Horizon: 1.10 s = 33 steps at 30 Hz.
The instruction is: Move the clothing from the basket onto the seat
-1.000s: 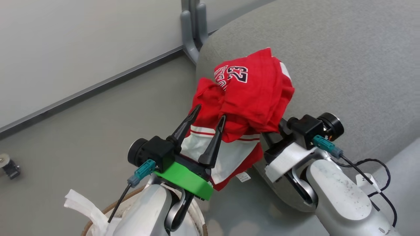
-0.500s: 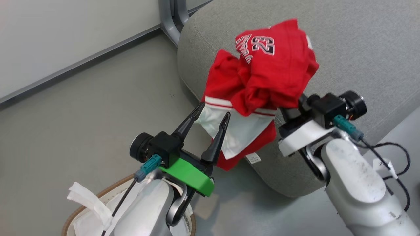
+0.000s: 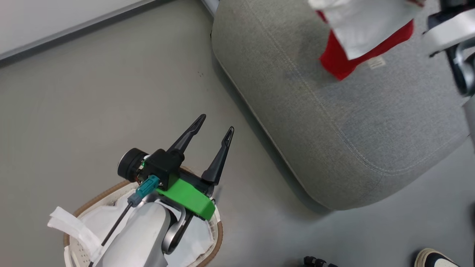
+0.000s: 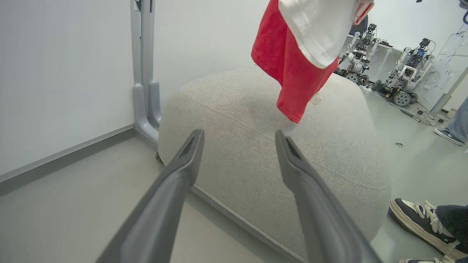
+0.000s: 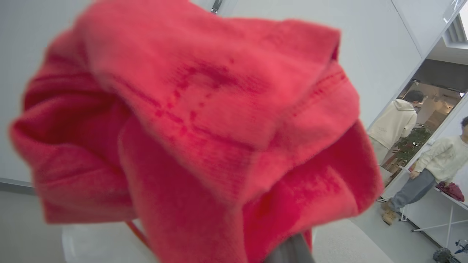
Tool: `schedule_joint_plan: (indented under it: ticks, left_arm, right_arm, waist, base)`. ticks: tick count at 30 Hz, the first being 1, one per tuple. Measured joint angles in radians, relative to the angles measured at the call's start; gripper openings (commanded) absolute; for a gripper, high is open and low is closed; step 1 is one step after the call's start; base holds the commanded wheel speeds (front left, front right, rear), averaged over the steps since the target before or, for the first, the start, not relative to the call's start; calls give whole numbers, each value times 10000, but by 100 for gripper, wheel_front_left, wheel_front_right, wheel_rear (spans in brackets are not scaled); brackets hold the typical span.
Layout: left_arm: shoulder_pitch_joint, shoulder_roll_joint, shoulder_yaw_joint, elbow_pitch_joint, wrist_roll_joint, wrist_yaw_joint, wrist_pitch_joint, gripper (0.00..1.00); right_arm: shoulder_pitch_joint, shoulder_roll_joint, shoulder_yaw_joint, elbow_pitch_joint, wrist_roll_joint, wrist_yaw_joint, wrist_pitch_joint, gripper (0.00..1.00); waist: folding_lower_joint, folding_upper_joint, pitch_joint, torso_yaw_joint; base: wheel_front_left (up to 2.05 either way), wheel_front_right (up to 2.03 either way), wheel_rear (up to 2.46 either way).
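Grey floor [image 3: 92, 92], head view: left gripper [image 3: 216, 122], fingers spread wide, hangs over the basket [image 3: 92, 193]; the clothing [image 3: 334, 63] dangles above the seat [image 3: 334, 129]. Left wrist view: its red hem hangs just above the seat. Right wrist view: cloth bunched over the right gripper [image 5: 289, 254], finger state impossible to tell.

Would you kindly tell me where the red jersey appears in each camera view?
Head view: top right, the jersey hangs over the seat.
Left wrist view: top centre, beyond the open left claw.
Right wrist view: blurred red folds, close up, centre.
Shared landmark: the grey seat, in head and left wrist views.
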Motion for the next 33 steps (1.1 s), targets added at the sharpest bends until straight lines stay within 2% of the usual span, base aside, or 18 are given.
schedule_joint_plan:
  ticks: [8, 10, 17, 20, 25, 26, 27, 28, 33]
  left_arm:
    - [-198, 583, -27, -234, -71, 0, 0, 100]
    - [-234, 729, -46, -284, -84, 0, 0, 100]
    - [-415, 1014, -98, -389, -111, 0, 2, 100]
    - [-572, 1110, 42, -439, -148, 0, 2, 100]
    - [-590, 1103, 180, -497, -401, 0, 0, 100]
    - [-582, 1110, 209, -500, -476, 0, 2, 100]
    - [-574, 1122, 213, -504, -476, 0, 2, 100]
    - [-564, 1118, 230, -504, -520, 0, 2, 100]
    - [-561, 1091, 303, -502, -541, 0, 2, 100]
  right_arm:
    - [-1874, -1101, -1233, 1298, -445, 0, -2, 0]
    - [-2127, -1206, -1540, 1818, -531, 0, -2, 0]
    - [-1987, -1185, -3206, 3206, -623, 0, -2, 0]
    - [-1585, -1116, -4048, 3651, -1030, 0, 0, 0]
    - [-1091, -257, -5728, 4692, -1039, -2, 2, 0]
    - [-1059, -73, -5900, 4803, -1041, -2, 2, 39]
    - [-1048, 54, -5994, 4888, -1047, -2, 0, 64]
    - [-1009, 219, -6119, 4909, -1049, -2, 0, 100]
    - [-366, 757, -6427, 4422, -1151, -2, -2, 100]
  waist:
    - [1, 0, 1078, 443]
    - [1, 0, 1455, 585]
    - [1, 0, 2342, 956]
    - [1, 0, 2687, 1131]
    - [0, 0, 3165, 1434]
    - [1, 0, 3247, 1484]
    - [1, -1, 3304, 1520]
    - [0, 0, 3368, 1560]
    - [0, 0, 3425, 1675]
  base:
    - [0, 0, 0]
    - [0, 0, 0]
    - [0, 0, 0]
    - [0, 0, 0]
    - [0, 0, 0]
    - [0, 0, 0]
    - [0, 0, 0]
    - [0, 0, 0]
    - [0, 0, 0]
